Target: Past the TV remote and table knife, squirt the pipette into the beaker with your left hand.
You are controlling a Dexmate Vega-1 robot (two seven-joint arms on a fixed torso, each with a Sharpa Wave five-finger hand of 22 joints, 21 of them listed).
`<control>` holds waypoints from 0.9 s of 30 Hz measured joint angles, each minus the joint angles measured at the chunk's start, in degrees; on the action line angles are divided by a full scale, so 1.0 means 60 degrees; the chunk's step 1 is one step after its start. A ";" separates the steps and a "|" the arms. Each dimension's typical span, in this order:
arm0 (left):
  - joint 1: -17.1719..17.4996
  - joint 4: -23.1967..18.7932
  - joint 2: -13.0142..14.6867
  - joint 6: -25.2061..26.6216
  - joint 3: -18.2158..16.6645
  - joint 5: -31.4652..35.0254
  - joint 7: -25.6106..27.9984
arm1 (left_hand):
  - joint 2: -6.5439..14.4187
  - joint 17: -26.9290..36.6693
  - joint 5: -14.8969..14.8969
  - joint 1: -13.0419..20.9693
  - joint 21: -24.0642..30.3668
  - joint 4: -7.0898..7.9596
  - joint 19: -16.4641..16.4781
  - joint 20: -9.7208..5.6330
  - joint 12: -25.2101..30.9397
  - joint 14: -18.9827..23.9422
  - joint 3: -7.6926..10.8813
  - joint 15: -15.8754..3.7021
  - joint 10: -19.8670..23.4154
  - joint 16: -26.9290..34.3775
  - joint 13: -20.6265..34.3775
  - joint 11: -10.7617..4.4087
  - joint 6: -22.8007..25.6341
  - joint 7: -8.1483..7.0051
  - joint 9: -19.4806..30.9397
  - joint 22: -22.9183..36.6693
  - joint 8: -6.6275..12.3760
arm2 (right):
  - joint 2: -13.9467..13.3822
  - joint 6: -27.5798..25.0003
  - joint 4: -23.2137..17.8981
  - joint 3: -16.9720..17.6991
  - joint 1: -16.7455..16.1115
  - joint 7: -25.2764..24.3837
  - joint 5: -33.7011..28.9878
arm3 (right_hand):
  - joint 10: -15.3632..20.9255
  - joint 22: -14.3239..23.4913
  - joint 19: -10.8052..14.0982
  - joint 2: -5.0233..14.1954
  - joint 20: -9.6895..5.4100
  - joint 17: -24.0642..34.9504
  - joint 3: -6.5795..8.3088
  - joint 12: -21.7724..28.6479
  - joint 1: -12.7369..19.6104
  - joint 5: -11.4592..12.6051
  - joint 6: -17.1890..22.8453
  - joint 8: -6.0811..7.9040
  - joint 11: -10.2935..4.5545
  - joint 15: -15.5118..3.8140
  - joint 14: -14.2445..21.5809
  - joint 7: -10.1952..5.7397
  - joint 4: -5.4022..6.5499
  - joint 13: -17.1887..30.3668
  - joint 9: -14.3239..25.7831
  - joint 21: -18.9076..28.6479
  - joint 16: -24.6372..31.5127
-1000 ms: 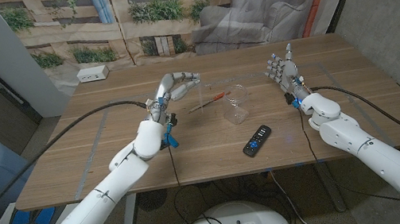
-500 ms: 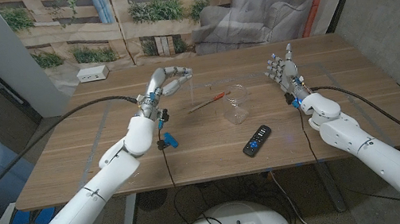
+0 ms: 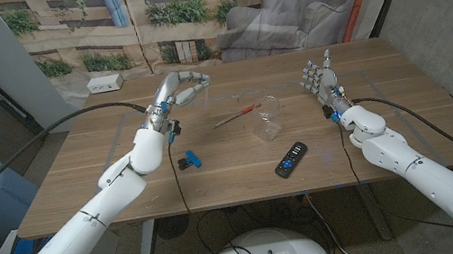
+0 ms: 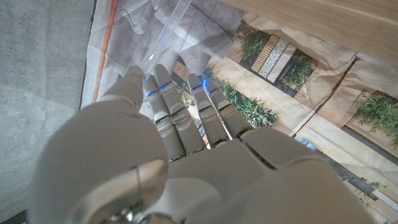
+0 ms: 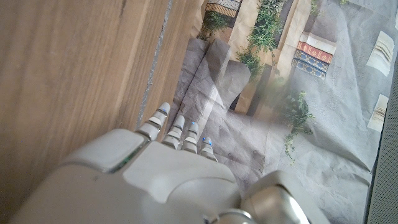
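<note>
- One pipette (image 4: 176, 15), a clear tube, is being seen in the left wrist view running out past the fingertips (image 4: 163, 93) of the left hand (image 3: 181, 88). It is being carried in the air over the far left part of the table (image 3: 125, 175).
- The left hand is being held narrow. Its fingers are being curled in toward the thumb, and the pipette seems to be pinched there, though the exact contact is being hidden by the hand's own back.
- One beaker (image 3: 268, 118), clear and upright, is being shown near the middle of the table, well apart from the left hand and toward the right edge from it.
- One table knife (image 3: 236, 114), thin with a red end, is being shown lying slantwise between the left hand and the beaker, just beside the beaker on its far left side.
- One TV remote (image 3: 291, 160), black with a blue patch, is being shown lying toward the front edge, near the beaker but not touching it.
- The right hand (image 3: 321, 80) is being held upright near the right edge, fingers stretched up and close together. Nothing is being gripped or touched by it.
- A small blue piece (image 3: 190, 159) is being seen under the left forearm, at a cable; whether it is resting on the table cannot be told.
- One white box (image 3: 105, 83) is being shown at the far left corner.
</note>
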 measured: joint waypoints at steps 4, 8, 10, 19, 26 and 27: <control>0.0116 -0.0079 0.0206 -0.0001 -0.0148 0.0136 0.0017 | 0.0000 0.0000 0.0000 0.0000 0.0000 0.0000 0.0000 0.0000 0.0000 -0.0018 0.0000 -0.0018 -0.0001 0.0000 0.0000 0.0001 -0.0035 0.0005 0.0000 0.0000 0.0000 | 0.0000 0.0000 0.0000 0.0000 -0.0001 -0.0001 0.0000 | 0.0000 0.0000 0.0000 0.0000 0.0000 0.0000 0.0000 0.0000 0.0000 0.0000 0.0000 0.0000 0.0000 0.0000 0.0000 0.0000 0.0000 0.0000 0.0000 0.0000 0.0000; 0.0279 -0.0185 0.0497 0.0030 -0.0366 0.0262 0.0019 | 0.0000 0.0000 0.0000 0.0000 0.0000 0.0000 0.0000 0.0000 0.0000 -0.0018 0.0000 -0.0018 -0.0003 0.0000 0.0000 0.0003 -0.0069 0.0038 0.0000 0.0000 0.0000 | 0.0000 0.0000 -0.0001 0.0000 -0.0001 -0.0002 0.0000 | 0.0000 0.0000 0.0000 0.0000 0.0000 0.0000 0.0000 0.0000 0.0000 0.0000 0.0000 0.0000 0.0000 0.0000 0.0000 0.0000 0.0000 0.0000 0.0000 0.0000 0.0000; 0.0330 -0.0213 0.0594 0.0051 -0.0434 0.0285 0.0019 | 0.0000 0.0000 0.0000 0.0000 0.0000 0.0000 0.0000 0.0000 0.0000 -0.0053 0.0000 0.0018 -0.0017 0.0000 0.0000 0.0017 -0.0069 0.0038 0.0000 0.0000 0.0000 | 0.0000 0.0000 -0.0001 0.0000 -0.0001 -0.0003 0.0000 | 0.0000 0.0000 0.0000 0.0000 0.0000 0.0000 0.0000 0.0000 0.0000 0.0000 0.0000 0.0000 0.0000 0.0000 0.0000 0.0000 0.0000 0.0000 -0.0001 0.0000 0.0000; 0.0524 -0.0364 0.1102 0.0295 -0.0705 0.0670 -0.0047 | -0.0001 0.0000 0.0000 0.0000 0.0000 0.0000 0.0000 0.0000 0.0000 -0.0067 -0.0001 0.0032 -0.0016 0.0000 0.0000 0.0018 -0.0068 0.0037 0.0000 0.0000 0.0000 | 0.0000 0.0000 -0.0004 0.0000 -0.0001 -0.0007 0.0000 | 0.0000 0.0000 0.0000 0.0000 0.0000 0.0000 0.0000 0.0000 0.0000 0.0000 0.0000 0.0000 0.0000 0.0000 0.0000 0.0000 0.0000 0.0000 0.0000 0.0000 0.0000; 0.0581 -0.0396 0.1393 0.0457 -0.0740 0.1003 -0.0141 | -0.0001 0.0001 0.0000 0.0000 0.0000 0.0000 0.0000 0.0000 0.0000 -0.0084 0.0079 0.0014 -0.0018 0.0000 -0.0001 0.0017 -0.0068 0.0035 0.0000 0.0000 0.0000 | 0.0000 0.0000 -0.0006 0.0000 -0.0001 -0.0008 0.0000 | 0.0000 0.0000 0.0000 0.0000 0.0000 0.0000 0.0000 0.0000 0.0000 0.0000 0.0000 0.0000 0.0000 0.0000 0.0000 0.0000 0.0000 0.0000 0.0000 0.0000 0.0000; 0.0585 -0.0398 0.1420 0.0475 -0.0740 0.1052 -0.0155 | -0.0001 0.0000 0.0000 -0.0001 0.0000 0.0000 0.0000 0.0000 0.0000 -0.0084 0.0079 0.0014 -0.0019 0.0000 -0.0001 0.0016 -0.0068 0.0035 0.0000 0.0000 0.0000 | 0.0000 0.0000 -0.0006 0.0000 -0.0001 -0.0008 0.0000 | 0.0000 0.0000 0.0000 0.0000 0.0000 0.0000 0.0000 0.0000 0.0000 0.0000 0.0000 0.0000 0.0000 0.0000 0.0000 0.0000 0.0000 0.0000 0.0000 0.0000 0.0000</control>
